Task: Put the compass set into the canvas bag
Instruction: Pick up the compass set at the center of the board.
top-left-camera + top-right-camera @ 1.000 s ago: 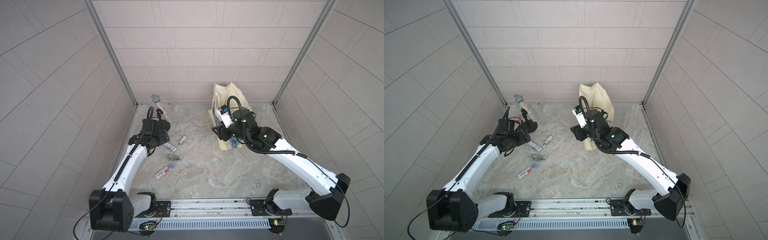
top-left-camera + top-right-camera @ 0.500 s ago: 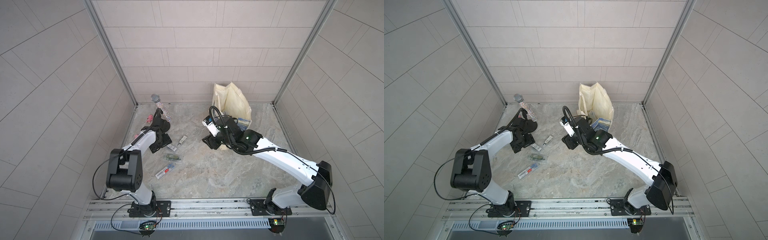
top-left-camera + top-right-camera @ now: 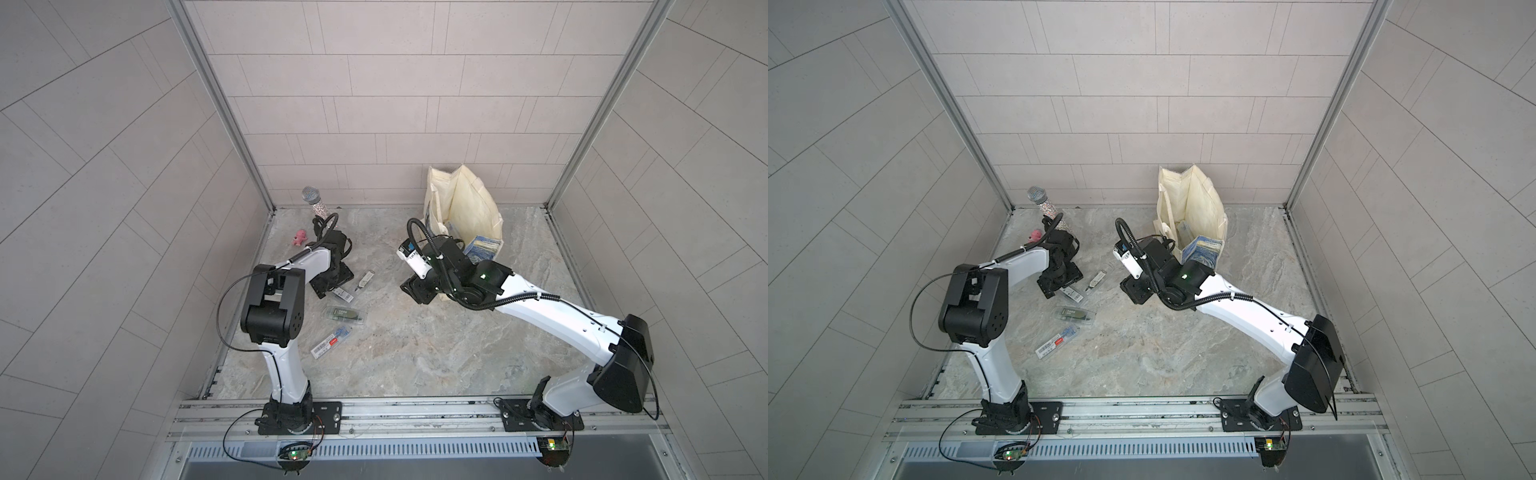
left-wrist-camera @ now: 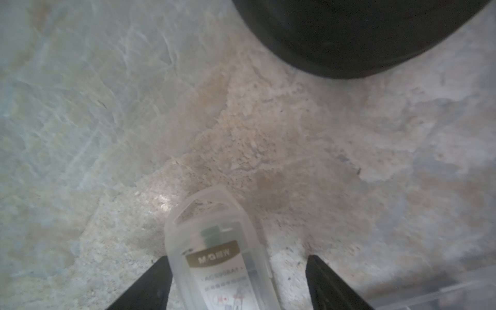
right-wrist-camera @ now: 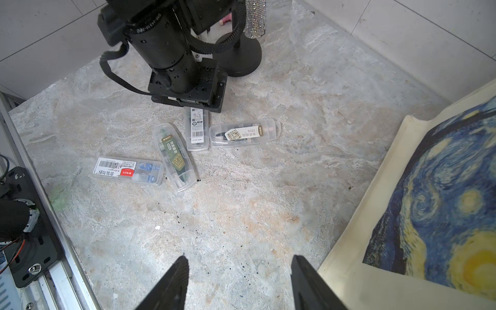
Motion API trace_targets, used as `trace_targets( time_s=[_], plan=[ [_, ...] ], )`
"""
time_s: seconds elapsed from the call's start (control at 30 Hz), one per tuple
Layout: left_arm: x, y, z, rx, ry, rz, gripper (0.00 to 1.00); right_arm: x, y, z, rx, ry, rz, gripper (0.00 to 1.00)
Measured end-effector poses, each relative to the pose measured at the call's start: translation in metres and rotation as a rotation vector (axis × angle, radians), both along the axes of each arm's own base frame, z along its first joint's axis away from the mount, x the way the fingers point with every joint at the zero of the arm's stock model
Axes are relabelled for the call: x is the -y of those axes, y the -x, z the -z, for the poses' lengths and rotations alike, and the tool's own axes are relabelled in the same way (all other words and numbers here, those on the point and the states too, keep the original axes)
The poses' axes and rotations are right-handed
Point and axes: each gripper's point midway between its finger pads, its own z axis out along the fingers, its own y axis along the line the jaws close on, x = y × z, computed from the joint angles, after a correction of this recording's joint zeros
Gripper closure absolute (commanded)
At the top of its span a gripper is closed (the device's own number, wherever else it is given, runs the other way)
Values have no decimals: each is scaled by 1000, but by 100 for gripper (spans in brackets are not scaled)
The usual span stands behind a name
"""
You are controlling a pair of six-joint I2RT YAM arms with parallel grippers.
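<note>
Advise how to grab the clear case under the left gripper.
Grip the clear case across its narrow width, on the long sides, coming straight down: it lies flat on the table, long and slim. The left gripper straddles it, off-centre toward one finger.

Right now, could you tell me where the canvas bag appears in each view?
In a top view: the canvas bag stands by the back wall, right of centre.
In a top view: likewise, back wall, right of centre.
Left wrist: not in it.
Right wrist: its painted side along the right edge.
Landmark: the sparkly microphone, in all but the left wrist view.
</note>
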Motion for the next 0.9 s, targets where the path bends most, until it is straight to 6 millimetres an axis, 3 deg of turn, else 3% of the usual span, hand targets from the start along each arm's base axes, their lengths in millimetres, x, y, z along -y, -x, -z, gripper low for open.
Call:
trace_targets(
  time_s=[0.47,0.7,0.9],
  plan=[
    [-4,3,1,4,-14,-35,36,-3,2,3,-5,9,-11,38],
    [-2,14,-1,16,10,-57,46,-3,3,4,-7,13,-14,38],
    [1,16,-7,32,37,-63,43,-4,4,4,-8,13,-17,38]
  ],
)
